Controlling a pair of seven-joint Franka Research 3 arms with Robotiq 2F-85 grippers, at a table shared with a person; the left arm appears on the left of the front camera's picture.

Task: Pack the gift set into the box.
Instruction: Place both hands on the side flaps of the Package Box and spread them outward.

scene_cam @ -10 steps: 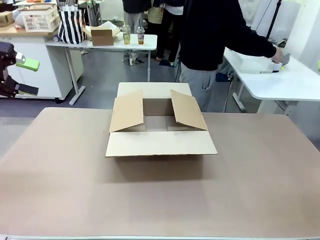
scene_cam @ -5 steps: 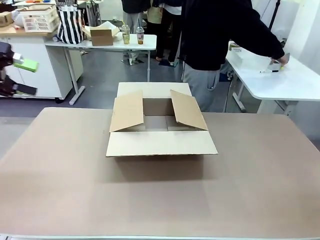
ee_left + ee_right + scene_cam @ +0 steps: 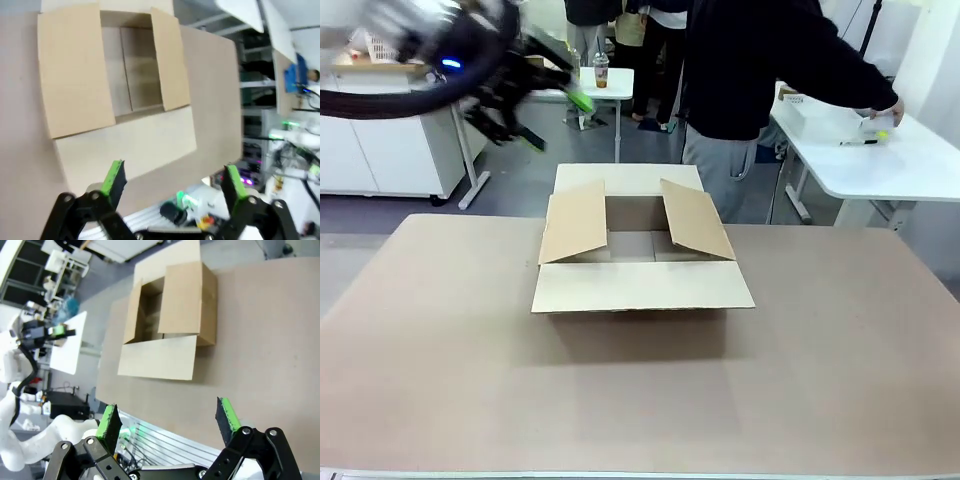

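Note:
The box [image 3: 640, 262] stands open in the middle of the brown table, its four flaps spread, and the part of its inside that shows is bare. In the left wrist view the box [image 3: 115, 85] lies far below my open, empty left gripper [image 3: 174, 180]. Seen from the front, my left gripper [image 3: 558, 120] is a blur high above the table, beyond the box's far left corner. My right gripper [image 3: 168, 419] is open and empty, high above the table's near side, out of the front view. The gift set's pale tray [image 3: 817, 116] seems to sit on a white side table, where the person's hand [image 3: 888, 112] reaches.
The person [image 3: 750, 70] stands behind the box's far right corner, turned towards the white side table [image 3: 900, 165]. The brown table [image 3: 640, 400] has wide free room around the box. Other tables and people stand farther back.
My left arm has swung from the picture's far left edge up and to the right, towards the box's far left side, and is blurred with motion. The person's hand stays at the side table.

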